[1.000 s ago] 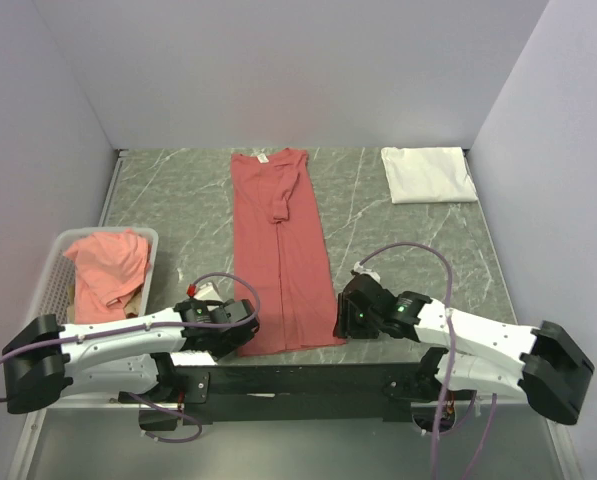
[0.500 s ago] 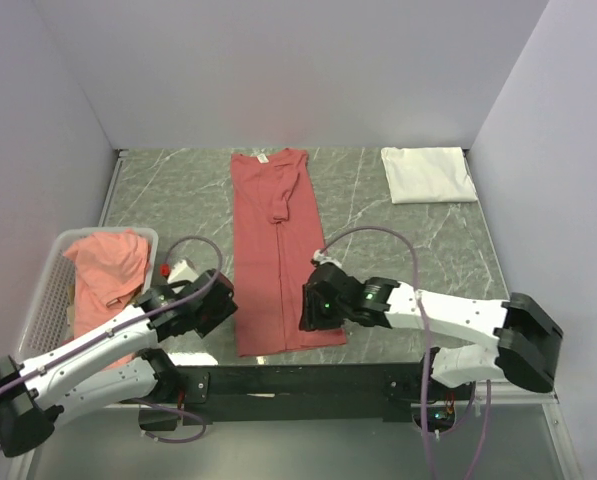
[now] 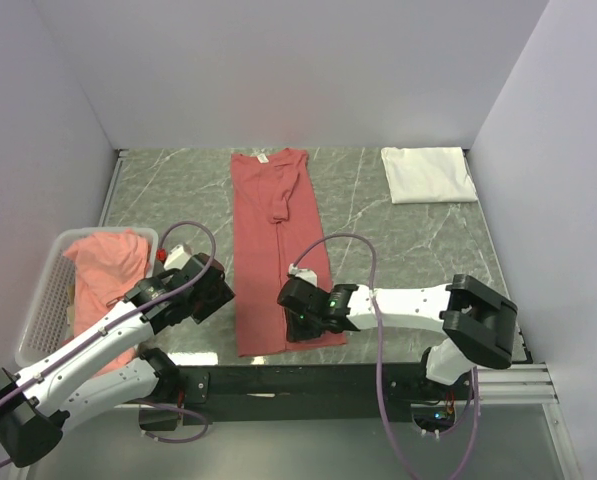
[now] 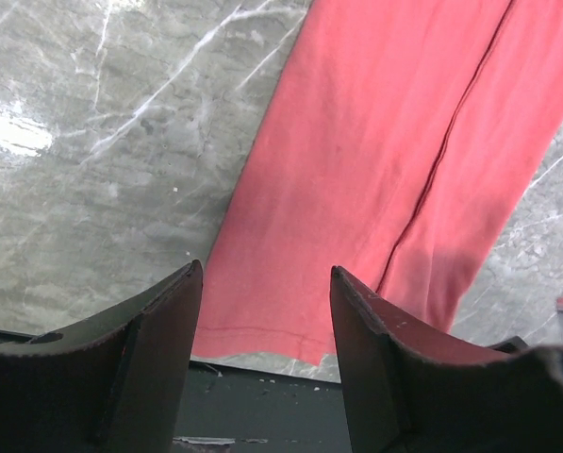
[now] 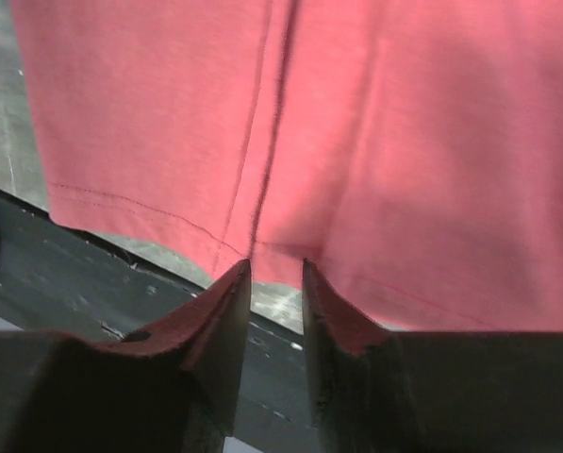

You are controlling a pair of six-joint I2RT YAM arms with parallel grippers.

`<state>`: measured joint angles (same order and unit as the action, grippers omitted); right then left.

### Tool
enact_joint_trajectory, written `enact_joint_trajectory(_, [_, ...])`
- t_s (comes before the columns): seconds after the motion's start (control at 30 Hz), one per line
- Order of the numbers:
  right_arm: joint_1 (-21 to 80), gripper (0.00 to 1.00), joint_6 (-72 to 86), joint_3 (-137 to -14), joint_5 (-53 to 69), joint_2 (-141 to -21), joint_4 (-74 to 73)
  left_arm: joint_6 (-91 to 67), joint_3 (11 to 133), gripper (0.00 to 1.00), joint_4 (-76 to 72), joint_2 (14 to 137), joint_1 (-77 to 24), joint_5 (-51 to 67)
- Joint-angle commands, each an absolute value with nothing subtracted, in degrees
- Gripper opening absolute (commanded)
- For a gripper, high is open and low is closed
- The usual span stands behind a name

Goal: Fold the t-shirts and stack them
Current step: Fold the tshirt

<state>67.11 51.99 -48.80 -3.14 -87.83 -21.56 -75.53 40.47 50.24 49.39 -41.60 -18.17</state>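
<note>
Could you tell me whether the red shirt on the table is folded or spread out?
Partly folded: the red shirt is a long narrow strip, both sides turned in, at full length.

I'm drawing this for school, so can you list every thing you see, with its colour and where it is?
long t-shirt: one, salmon, folded narrow, middle of the table.
folded t-shirt: one, white, far right corner.
crumpled t-shirts: number unclear, salmon, in the basket.
basket: one, white mesh, left edge.
table: one, grey marble.
left arm: one, white and black, near left.
right arm: one, white and black, near right.
left tool: one, black, open above the long t-shirt's near left corner.
right tool: one, black, jaws narrow at that shirt's near hem; grip unclear.
</note>
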Motion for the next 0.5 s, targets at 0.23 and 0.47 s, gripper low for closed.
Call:
enact_joint_trajectory(0.23, [69.5, 0.13, 54.1, -50.8, -7.4, -88.6, -22.2, -72.8, 41.7, 0.62, 49.4, 48.8, -40.7, -17.4])
enact_joint_trajectory(0.47, [69.8, 0.32, 55.4, -50.0, -6.6, -86.3, -20.4, -73.2, 41.0, 0.61, 49.2, 48.3, -40.6, -16.7])
